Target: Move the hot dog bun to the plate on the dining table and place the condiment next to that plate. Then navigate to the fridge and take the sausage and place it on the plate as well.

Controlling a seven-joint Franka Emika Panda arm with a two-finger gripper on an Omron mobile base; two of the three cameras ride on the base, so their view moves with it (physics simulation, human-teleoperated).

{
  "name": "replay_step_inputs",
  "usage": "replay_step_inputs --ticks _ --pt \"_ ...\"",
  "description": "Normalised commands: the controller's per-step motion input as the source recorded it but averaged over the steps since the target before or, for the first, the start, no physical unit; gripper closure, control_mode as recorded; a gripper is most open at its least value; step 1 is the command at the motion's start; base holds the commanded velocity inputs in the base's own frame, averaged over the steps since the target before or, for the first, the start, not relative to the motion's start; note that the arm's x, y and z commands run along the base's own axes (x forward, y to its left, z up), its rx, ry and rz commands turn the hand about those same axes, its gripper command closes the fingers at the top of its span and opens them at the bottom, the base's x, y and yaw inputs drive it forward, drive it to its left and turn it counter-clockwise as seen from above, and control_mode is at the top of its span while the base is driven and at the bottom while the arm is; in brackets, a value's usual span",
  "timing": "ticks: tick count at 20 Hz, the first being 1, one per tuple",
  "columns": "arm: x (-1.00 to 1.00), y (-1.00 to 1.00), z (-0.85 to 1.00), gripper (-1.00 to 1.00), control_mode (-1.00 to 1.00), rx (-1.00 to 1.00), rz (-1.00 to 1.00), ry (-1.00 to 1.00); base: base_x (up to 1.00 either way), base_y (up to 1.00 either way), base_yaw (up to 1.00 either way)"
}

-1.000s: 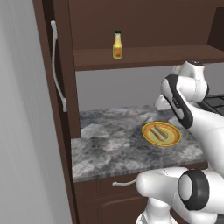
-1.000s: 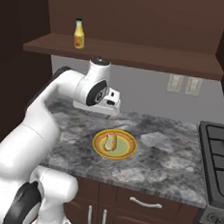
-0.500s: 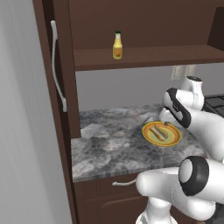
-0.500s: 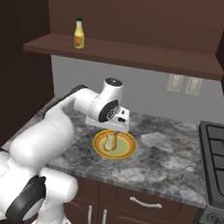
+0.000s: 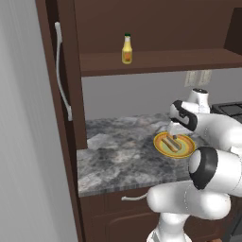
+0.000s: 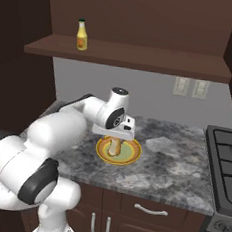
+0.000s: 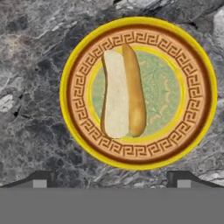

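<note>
We see the hot dog bun (image 6: pixel 115 147) below the gripper (image 6: pixel 117 136) fully visible in the hand view, and cannot read the condiment bottle (image 6: pixel 82 34) label above.

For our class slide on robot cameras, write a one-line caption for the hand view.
Looking down from the open gripper: a hot dog bun lying on a patterned yellow-rimmed plate on the marble counter.

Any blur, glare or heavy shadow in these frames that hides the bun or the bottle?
Hand view: sharp, evenly lit, hot dog bun and plate pattern crisp. Left base view: bottle clear on the shelf, cabinet dark above. Right base view: dim corners, arm partly covers the plate.
</note>
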Motion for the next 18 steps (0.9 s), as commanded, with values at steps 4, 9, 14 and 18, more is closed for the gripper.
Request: replay_step_inputs --ticks 4,9,14,18 --pt "0.46 0.00 -0.28 -1.00 -1.00 0.00 0.00 0.09 0.00 0.00 0.00" --pt "0.49 -0.01 -0.30 -1.00 -1.00 0.00 0.00 0.07 0.00 0.00 0.00" --pt "0.30 -0.11 -0.36 -1.00 -1.00 0.00 0.00 0.05 0.00 0.00 0.00" --pt "0.05 -0.09 -0.46 -1.00 -1.00 0.00 0.00 0.03 0.00 0.00 0.00"
